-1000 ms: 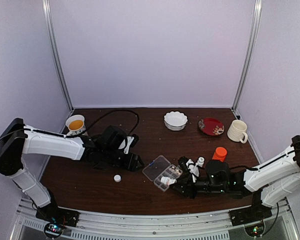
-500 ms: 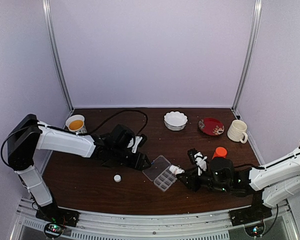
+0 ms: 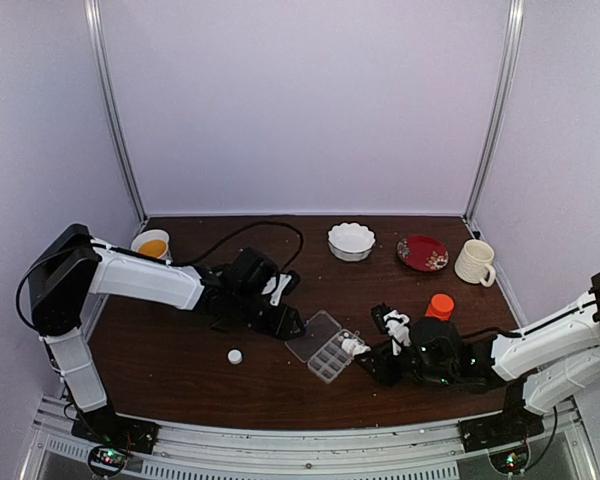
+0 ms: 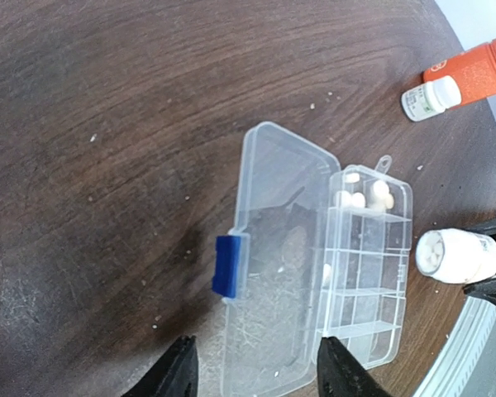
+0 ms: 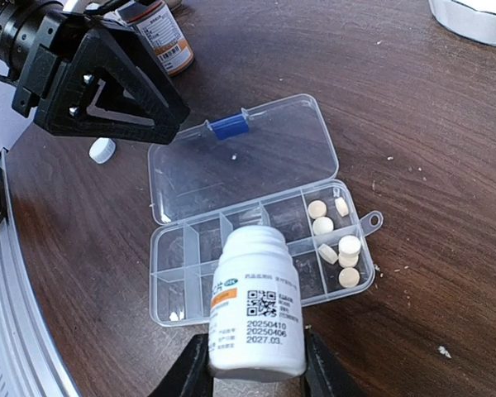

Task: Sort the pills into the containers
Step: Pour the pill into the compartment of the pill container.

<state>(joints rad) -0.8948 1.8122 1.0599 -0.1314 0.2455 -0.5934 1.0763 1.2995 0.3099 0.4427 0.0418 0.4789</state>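
The table [image 3: 180, 385] is carrying everything, and both arms are reaching in over it toward the clear organizer box [image 3: 327, 350]. The box is lying open close to the middle of the table's near edge, with its lid [image 4: 273, 273] folded flat toward the left arm. The right arm looks to be doing the sorting. The right end effector [image 5: 253, 374] is narrowed onto the base of a white bottle [image 5: 256, 310], gripping it with the uncapped neck pointing away from the wrist and at the box. The left end effector [image 4: 256, 372] is hovering at the free end of the lid, near the blue latch [image 4: 230, 266]. Its jaws are standing apart and clamping nothing, though I cannot tell whether they are touching the plastic. The box's long axis is running crosswise to the bottle, so I judge any pour will be aimed by shifting the neck sideways along a row. The pills [image 5: 335, 240] are sitting in the end compartments by the hanging tab, the end turned toward the orange bottle [image 4: 478, 70]. The other compartments are looking nearly bare. The right wrist view is showing the neck overlapping the middle of the near row. The left wrist view is instead showing the bottle just beside the box's long side. It is also looking into the mouth, which is packed with pale pills. How high the bottle is hanging cannot be told, and the overhead view is too coarse to show any pills.
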